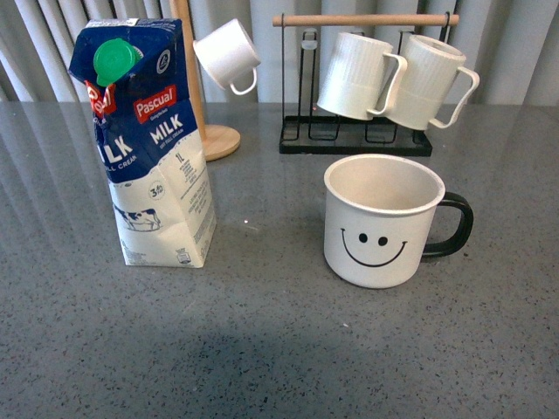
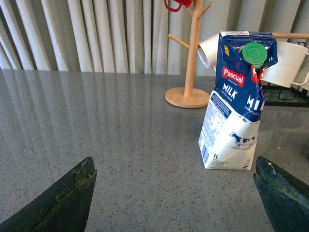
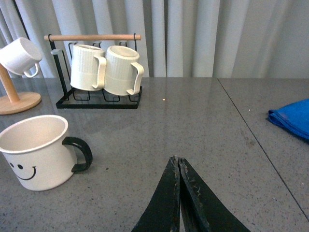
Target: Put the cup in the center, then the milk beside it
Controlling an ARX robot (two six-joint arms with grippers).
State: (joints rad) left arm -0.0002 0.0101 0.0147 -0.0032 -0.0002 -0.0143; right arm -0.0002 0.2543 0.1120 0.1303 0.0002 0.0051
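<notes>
The cup (image 1: 383, 221), a wide white mug with a black smiley face and a black handle, stands upright on the grey table right of centre; it also shows in the right wrist view as the cup (image 3: 37, 152). The milk (image 1: 148, 144), a tall blue-and-white Pascual carton with a green cap, stands upright at the left and appears as the milk (image 2: 236, 101) in the left wrist view. My left gripper (image 2: 176, 193) is open, short of the carton, with nothing between its fingers. My right gripper (image 3: 177, 162) is shut and empty, off to the cup's handle side. Neither arm shows in the front view.
A black wire rack (image 1: 354, 140) with a wooden bar holds two ribbed white mugs (image 1: 360, 75) behind the cup. A wooden mug tree (image 1: 205, 131) with a small white cup (image 1: 227, 55) stands behind the carton. A blue cloth (image 3: 293, 117) lies to the far right.
</notes>
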